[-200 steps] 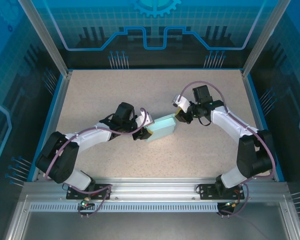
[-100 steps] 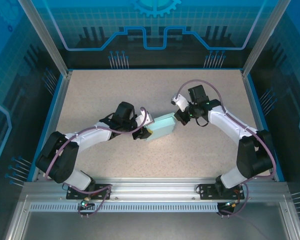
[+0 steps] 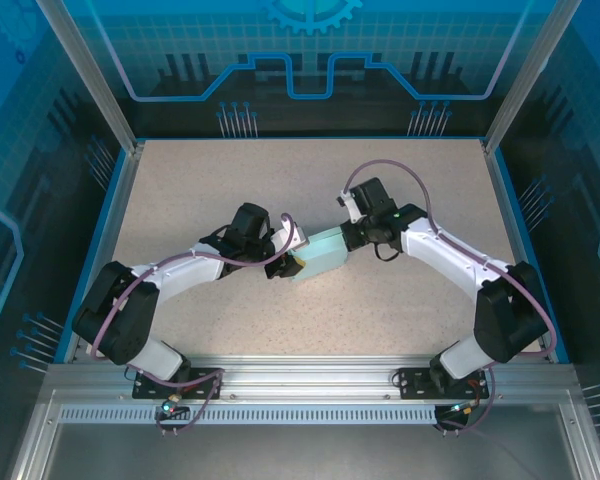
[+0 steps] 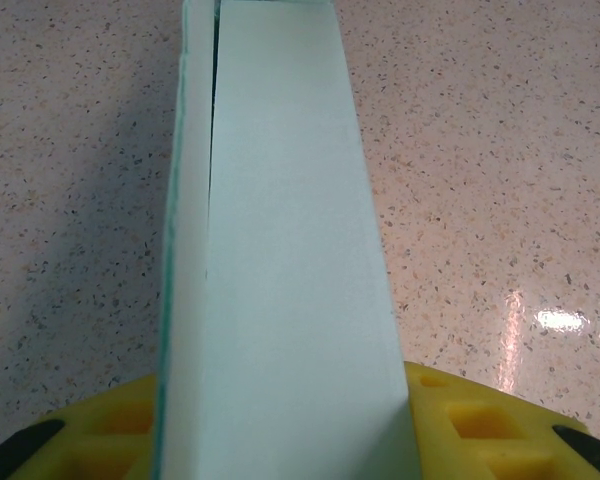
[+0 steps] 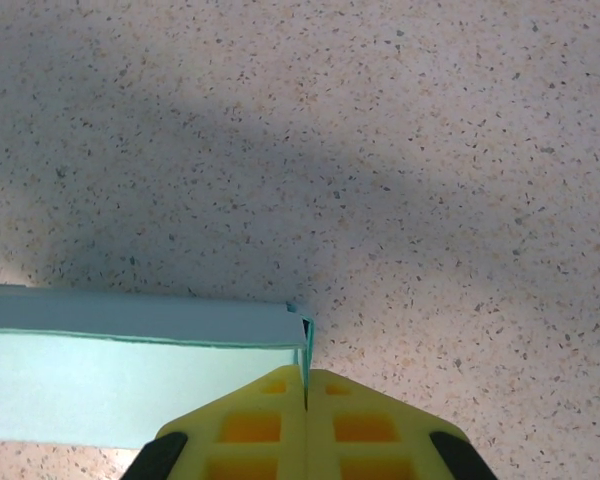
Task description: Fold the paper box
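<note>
pale sky-blue thin-card paper box (image 3: 320, 252) sits mid speckled beige tabletop (image 3: 210, 190), between the two arms. left gripper (image 3: 283, 266) is clamped on the box's left end. in the left wrist view the box stands on edge between the yellow fingers (image 4: 470, 420), with a narrow seam running along its upper left side. right gripper (image 3: 350, 237) is at the box's right end, its yellow fingers (image 5: 370, 425) pressed together and nipping the thin card edge at the box corner. arm shadow falls across the tabletop beyond it.
</note>
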Robot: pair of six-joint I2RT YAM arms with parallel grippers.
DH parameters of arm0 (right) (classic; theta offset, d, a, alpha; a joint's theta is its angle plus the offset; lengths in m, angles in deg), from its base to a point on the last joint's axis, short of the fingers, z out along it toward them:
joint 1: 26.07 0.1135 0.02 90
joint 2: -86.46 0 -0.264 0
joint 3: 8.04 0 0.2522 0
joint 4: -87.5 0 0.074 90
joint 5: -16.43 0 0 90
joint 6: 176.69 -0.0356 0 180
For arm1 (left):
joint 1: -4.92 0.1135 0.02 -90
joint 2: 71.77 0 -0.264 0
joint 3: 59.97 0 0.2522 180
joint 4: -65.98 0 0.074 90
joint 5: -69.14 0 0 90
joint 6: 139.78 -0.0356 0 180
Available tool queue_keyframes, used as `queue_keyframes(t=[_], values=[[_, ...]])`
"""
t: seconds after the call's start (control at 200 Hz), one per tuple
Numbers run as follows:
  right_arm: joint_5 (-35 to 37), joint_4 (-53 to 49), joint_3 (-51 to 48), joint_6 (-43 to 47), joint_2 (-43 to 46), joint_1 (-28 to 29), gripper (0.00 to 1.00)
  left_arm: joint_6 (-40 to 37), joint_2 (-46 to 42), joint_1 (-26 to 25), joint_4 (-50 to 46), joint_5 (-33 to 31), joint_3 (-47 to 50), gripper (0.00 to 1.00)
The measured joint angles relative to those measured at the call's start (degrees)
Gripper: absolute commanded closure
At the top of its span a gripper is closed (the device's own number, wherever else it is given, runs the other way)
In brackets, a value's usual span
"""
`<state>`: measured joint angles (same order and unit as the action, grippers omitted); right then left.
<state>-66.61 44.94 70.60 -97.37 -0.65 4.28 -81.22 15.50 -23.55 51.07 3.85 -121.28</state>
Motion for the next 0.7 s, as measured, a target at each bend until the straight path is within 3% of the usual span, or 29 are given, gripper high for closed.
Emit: queue_keyframes(t=[0.44,0.7], values=[[2.51,5.22,-5.46,-5.27,3.21,1.25,1.00,-0.02,0.11,-0.02,-0.09,-0.35,-0.35,0.58],[5.53,9.35,-9.88,-7.63,5.27,3.02,1.00,-0.02,0.28,-0.02,-0.33,-0.94,-0.63,0.51]])
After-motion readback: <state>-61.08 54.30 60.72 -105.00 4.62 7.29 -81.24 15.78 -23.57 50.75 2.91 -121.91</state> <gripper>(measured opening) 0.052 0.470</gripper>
